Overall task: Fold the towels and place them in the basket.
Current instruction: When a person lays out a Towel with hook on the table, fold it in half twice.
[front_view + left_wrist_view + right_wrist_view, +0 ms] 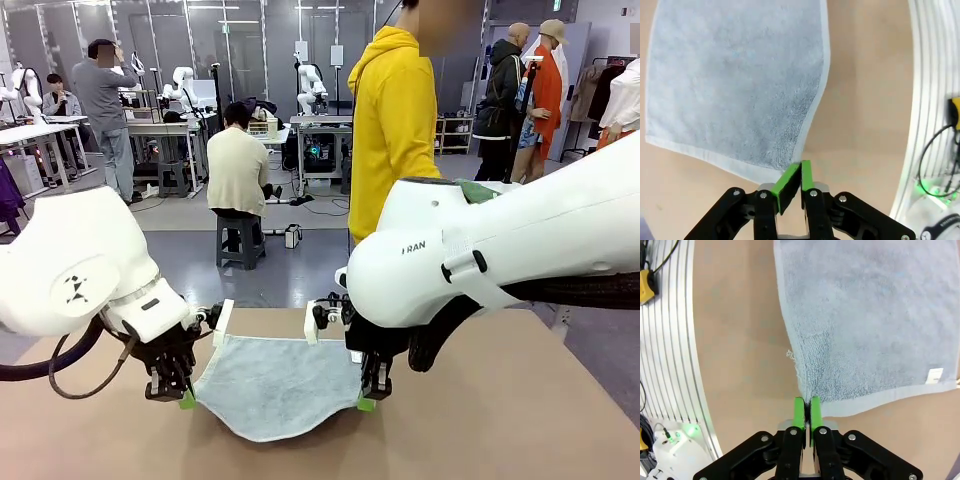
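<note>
A pale blue-grey towel (272,385) hangs spread between my two grippers just above the brown table (500,420). My left gripper (187,399) is shut on its left corner, and the wrist view shows the green pads (790,180) pinching the towel (735,85) hem. My right gripper (367,402) is shut on the right corner; its pads (800,414) clamp the towel (870,325) edge. The towel's near edge sags toward the table. A bit of green cloth (478,191) shows behind my right arm. The basket is out of view.
A person in a yellow hoodie (392,120) stands at the far side of the table. A white label (935,375) sits near one towel corner. Ribbed metal edging (930,100) runs along the table's side.
</note>
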`<control>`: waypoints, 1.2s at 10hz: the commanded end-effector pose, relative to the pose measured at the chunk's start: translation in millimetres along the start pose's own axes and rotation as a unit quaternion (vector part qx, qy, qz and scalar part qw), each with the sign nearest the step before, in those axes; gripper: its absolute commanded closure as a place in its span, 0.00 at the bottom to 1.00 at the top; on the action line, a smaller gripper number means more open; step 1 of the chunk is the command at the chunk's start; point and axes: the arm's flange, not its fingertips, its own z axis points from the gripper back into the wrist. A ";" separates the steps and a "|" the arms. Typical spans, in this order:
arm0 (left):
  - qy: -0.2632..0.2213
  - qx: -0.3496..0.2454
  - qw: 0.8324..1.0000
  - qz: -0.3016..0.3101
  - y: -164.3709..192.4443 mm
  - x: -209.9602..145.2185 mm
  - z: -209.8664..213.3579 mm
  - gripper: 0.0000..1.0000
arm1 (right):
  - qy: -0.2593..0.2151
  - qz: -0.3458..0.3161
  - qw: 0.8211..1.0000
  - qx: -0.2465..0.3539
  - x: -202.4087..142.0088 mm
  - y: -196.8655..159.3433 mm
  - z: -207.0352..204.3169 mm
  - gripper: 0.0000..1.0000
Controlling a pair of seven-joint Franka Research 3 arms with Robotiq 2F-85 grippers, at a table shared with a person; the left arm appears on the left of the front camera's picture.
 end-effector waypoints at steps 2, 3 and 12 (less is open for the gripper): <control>-0.018 -0.020 1.000 -0.004 22.4 19.7 32.5 0.93 | -0.014 0.000 1.000 -0.009 7.1 -16.8 33.8 0.95; -0.033 -0.010 0.999 0.007 35.2 25.9 37.5 0.93 | -0.015 -0.008 1.000 -0.020 9.9 -28.9 39.7 0.95; -0.035 0.016 0.993 0.113 165.9 21.1 -25.5 0.93 | 0.038 -0.067 0.996 -0.034 29.0 -143.8 -11.6 0.95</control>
